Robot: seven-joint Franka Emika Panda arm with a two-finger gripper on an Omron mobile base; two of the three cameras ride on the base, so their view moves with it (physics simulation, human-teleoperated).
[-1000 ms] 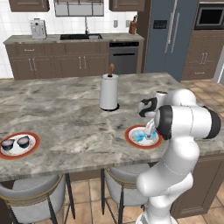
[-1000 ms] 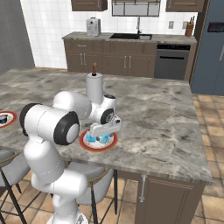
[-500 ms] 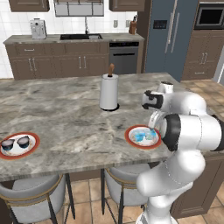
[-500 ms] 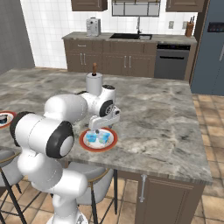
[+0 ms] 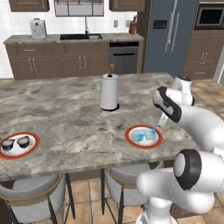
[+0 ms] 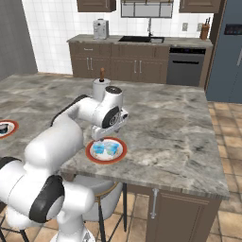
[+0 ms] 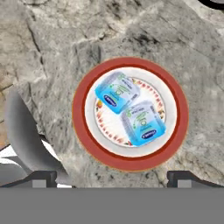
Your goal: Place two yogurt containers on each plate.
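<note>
Left base view: near plate sits at the counter's front edge with both light blue yogurt cups on it; far plate is off to the left, well apart, carrying the two dark navy cups side by side. Paper-towel roll stands upright behind and between them, clear of both. Gripper hangs just right of the near plate, above the counter, nothing in it. Right base view: same near plate below the wrist, two blue cups touching or nearly so in its middle; the far plate is cut off by the left edge. Hand view: looking straight down on the plate; upper cup and lower cup lie corner to corner inside the rim, foil lids up. Finger tips stand wide apart at the bottom, claw released and empty. By the look of it all four cups are placed, two per plate, so the task reads as done. Handling judgement: the cups look light, thin-walled and easily crushed, with slick foil tops, so any regrasp should take opposite side walls under the lid lip, gently, not the lid.
</note>
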